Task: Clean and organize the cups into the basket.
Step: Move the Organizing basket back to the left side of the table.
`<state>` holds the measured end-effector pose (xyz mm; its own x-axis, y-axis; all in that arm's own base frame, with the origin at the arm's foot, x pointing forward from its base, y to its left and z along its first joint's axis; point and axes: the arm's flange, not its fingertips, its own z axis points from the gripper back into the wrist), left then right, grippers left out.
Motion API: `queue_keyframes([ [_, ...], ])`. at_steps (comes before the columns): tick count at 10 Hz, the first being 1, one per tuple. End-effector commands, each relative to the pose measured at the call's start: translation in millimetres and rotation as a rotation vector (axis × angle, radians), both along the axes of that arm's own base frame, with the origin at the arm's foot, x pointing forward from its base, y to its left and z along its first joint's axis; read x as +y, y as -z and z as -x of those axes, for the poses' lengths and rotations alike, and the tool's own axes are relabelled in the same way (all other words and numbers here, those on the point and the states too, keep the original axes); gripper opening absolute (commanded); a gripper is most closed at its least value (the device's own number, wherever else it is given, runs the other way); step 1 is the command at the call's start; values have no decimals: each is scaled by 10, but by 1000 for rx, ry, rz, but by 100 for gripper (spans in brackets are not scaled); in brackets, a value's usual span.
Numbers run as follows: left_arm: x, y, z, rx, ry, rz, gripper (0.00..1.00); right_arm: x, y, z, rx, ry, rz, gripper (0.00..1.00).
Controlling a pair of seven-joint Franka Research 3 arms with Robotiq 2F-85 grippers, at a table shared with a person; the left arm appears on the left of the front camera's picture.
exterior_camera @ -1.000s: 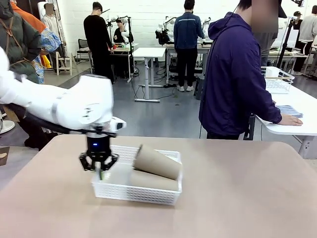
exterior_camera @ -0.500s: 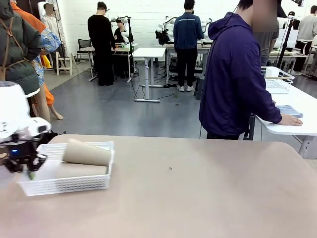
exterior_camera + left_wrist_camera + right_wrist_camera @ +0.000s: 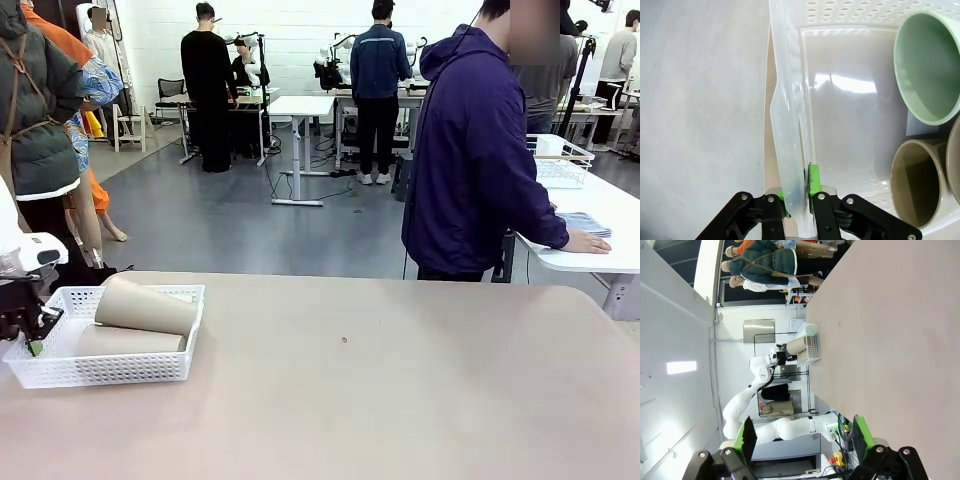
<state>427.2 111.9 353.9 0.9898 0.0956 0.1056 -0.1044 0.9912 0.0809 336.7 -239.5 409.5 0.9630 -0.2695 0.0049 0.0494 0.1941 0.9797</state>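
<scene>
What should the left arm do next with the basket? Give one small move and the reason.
Probably open the left gripper and let go. Its green pads pinch the wall of the basket, which already sits flat at the table's left edge with the tan cups and the mint cup lying inside, so nothing seems left to drag.

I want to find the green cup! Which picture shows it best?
The left wrist view: the pale mint green cup lies in the basket with its open mouth facing the camera, beside a tan cup. In the front view, tan cups show and no green; in the right wrist view the cups are too small to tell.
</scene>
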Motion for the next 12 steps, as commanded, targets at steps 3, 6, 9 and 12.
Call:
queue_keyframes([
  [3,13,-17,-294,22,81,16,6,46,-14,15,-4,-5,-1,100],
  [6,-21,-14,-332,22,88,26,100,46,-14,15,-4,-5,-1,100],
  [9,-13,-57,-274,4,89,37,88,46,-14,15,-4,-5,-1,100],
  [12,-18,-72,-233,0,86,35,100,46,-14,15,-4,-5,-1,100],
])
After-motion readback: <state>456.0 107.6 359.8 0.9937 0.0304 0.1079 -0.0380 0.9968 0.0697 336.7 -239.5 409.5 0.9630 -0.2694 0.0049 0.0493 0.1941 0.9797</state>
